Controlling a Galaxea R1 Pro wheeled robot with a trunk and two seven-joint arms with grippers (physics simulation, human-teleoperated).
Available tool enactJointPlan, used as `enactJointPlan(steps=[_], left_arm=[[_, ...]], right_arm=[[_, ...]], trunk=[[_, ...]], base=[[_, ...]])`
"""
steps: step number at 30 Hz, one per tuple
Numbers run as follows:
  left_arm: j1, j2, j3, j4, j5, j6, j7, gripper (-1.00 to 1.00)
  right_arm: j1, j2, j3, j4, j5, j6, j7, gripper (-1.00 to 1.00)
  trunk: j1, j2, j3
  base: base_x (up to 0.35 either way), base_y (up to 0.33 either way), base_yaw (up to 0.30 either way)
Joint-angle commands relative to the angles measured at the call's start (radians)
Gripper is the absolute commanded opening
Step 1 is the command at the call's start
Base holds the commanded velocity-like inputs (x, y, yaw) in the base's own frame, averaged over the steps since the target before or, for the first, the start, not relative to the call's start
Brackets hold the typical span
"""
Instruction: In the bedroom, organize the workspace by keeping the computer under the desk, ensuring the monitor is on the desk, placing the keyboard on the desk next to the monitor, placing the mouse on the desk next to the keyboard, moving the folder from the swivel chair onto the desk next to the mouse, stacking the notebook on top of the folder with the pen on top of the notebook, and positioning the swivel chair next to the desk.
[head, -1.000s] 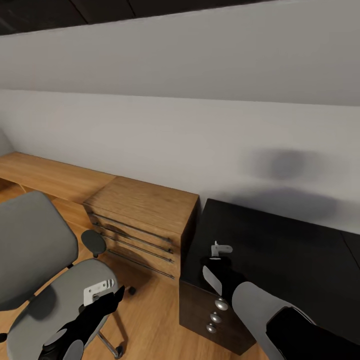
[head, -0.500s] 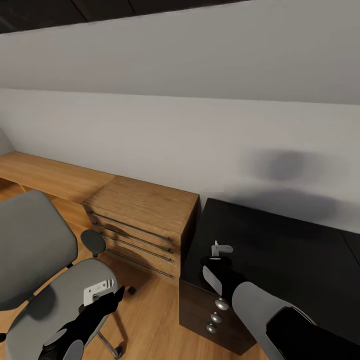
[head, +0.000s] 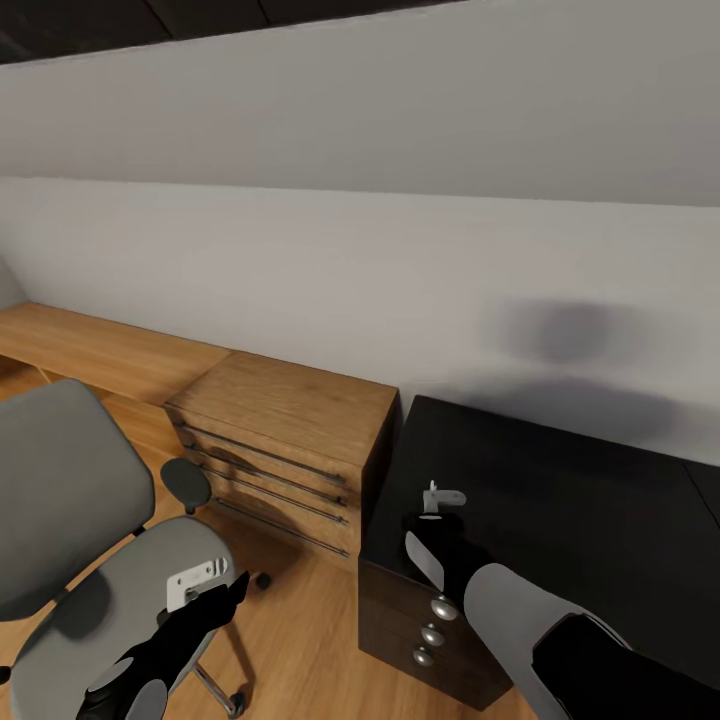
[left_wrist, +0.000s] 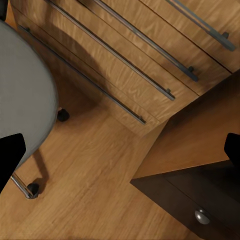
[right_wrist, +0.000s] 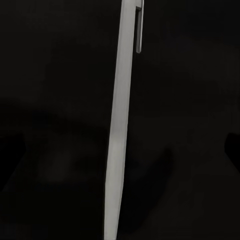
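Right wrist view: the thin white-silver pen (right_wrist: 119, 125) lies flat on a matte black top. It runs lengthwise between the fingers of my right gripper (head: 438, 510), which are spread wide and well clear of it on both sides. Nothing is pinched.

Head view: that gripper hangs low over the near left corner of the black three-drawer cabinet with round silver knobs (head: 520, 500). From here I judge the black surface under the pen to be this cabinet's top rather than the desk.

Change over the last second: essentially none. The pictures match apart from a very slight drift of the head camera; neither arm has moved and the pen is unlifted. I read this as a pause just before closing on the pen, so the pen step remains open.

To the left stands the light wooden drawer chest with long bar handles (head: 290, 420). In front of it is the grey padded swivel chair with black armrests (head: 60, 500), its seat bare where I can see it.

My left gripper (head: 225, 592) hovers by the seat's front edge over the wood plank floor (left_wrist: 100, 175), fingers apart and empty.
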Motion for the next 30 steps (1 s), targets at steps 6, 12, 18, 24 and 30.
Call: enactJointPlan(steps=[6, 12, 18, 24, 30], left_arm=[[0.0, 0.001, -0.001, -0.002, 0.011, 0.002, 0.01, 1.0], [0.0, 0.001, 0.0, -0.002, 0.011, 0.002, 0.01, 1.0], [0.0, 0.001, 0.0, -0.002, 0.011, 0.001, 0.01, 1.0], [0.0, 0.001, -0.001, -0.002, 0.011, 0.002, 0.01, 1.0], [0.0, 0.001, 0.0, -0.002, 0.011, 0.001, 0.01, 1.0]], right_arm=[[-0.001, 0.0, 0.007, -0.001, -0.003, 0.008, -0.006, 1.0], [-0.001, 0.0, 0.007, -0.001, -0.004, 0.006, -0.006, 1.0], [-0.001, 0.0, 0.005, -0.001, -0.005, 0.006, -0.005, 1.0], [0.0, 0.0, 0.004, -0.002, -0.007, 0.006, -0.003, 1.0], [-0.001, 0.0, 0.001, -0.006, -0.009, 0.006, -0.001, 1.0]], trunk=[[0.008, -0.015, -0.007], [0.008, -0.015, -0.007], [0.008, -0.015, -0.007], [0.008, -0.015, -0.007], [0.008, -0.015, -0.007]], base=[[0.0, 0.0, 0.0], [0.0, 0.0, 0.0], [0.0, 0.0, 0.0], [0.0, 0.0, 0.0], [0.0, 0.0, 0.0]])
